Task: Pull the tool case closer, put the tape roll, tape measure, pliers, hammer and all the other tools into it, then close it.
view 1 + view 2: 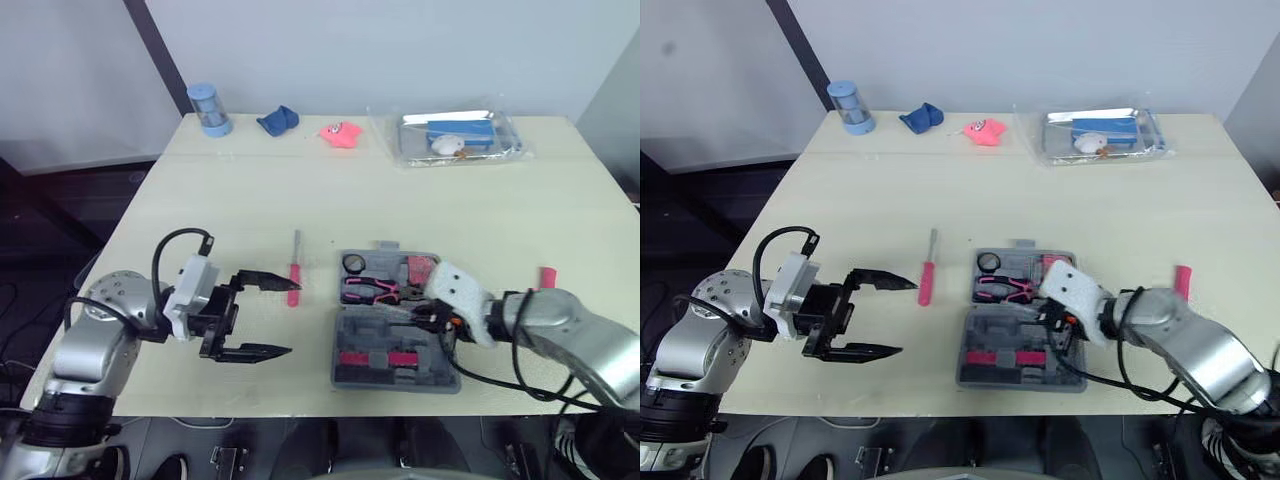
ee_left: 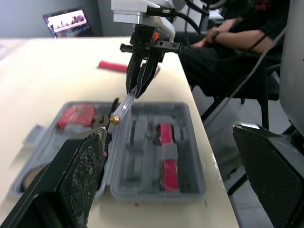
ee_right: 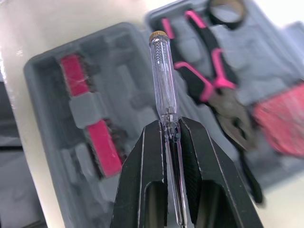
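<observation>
Left claw (image 1: 294,318): spread wide and holding nothing, over the desk (image 1: 250,190) near its near edge. The thin red-handled screwdriver (image 1: 294,270) lies just beside its far fingertip, with its long axis running from far edge to near edge.

Grey plastic tool case (image 1: 395,330): lies open at the near edge, right of centre. The pink-handled pliers (image 1: 372,291) are seated in its far half.

Right claw (image 3: 169,128): clamped on the shaft of a clear-bodied tester screwdriver (image 3: 164,90), held above the case. The tester's axis slants toward the pliers, brass cap leading.

Judgement: seating the tester depends on aligning that axis with a free slot. The right arm is the nearer.
</observation>
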